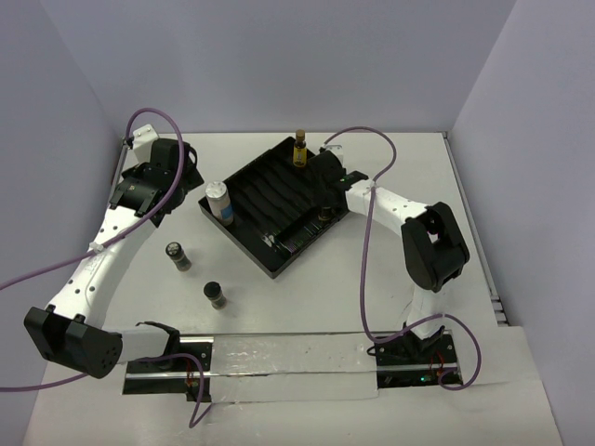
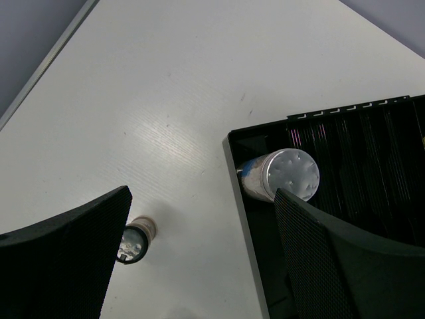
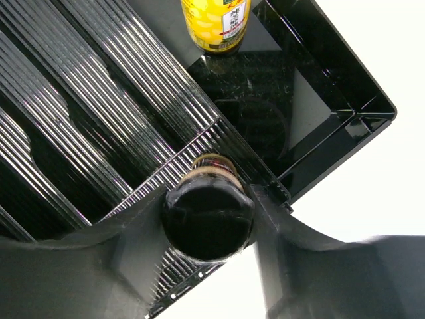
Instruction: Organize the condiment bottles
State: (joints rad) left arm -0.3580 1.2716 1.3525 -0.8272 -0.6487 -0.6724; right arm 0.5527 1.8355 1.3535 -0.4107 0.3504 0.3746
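Observation:
The black ridged tray (image 1: 270,181) lies mid-table. An amber-yellow bottle (image 1: 299,149) (image 3: 216,25) stands in its far corner. A white-lidded bottle (image 1: 218,200) (image 2: 285,174) stands in its left corner. Two short dark bottles (image 1: 178,255) (image 1: 216,294) stand on the table left of the tray; one (image 2: 136,240) shows beside my left finger. My left gripper (image 1: 181,186) (image 2: 199,259) hangs open over bare table at the tray's left edge. At the tray's far right edge, my right gripper (image 1: 327,169) (image 3: 209,216) is opening around a black-capped bottle (image 3: 207,219), which is hidden in the top view.
Grey walls close the table on the left, back and right. Purple cables (image 1: 367,279) loop off both arms. A clear strip (image 1: 279,358) lies between the arm bases at the near edge. The right forearm (image 1: 386,206) reaches over the tray's right corner.

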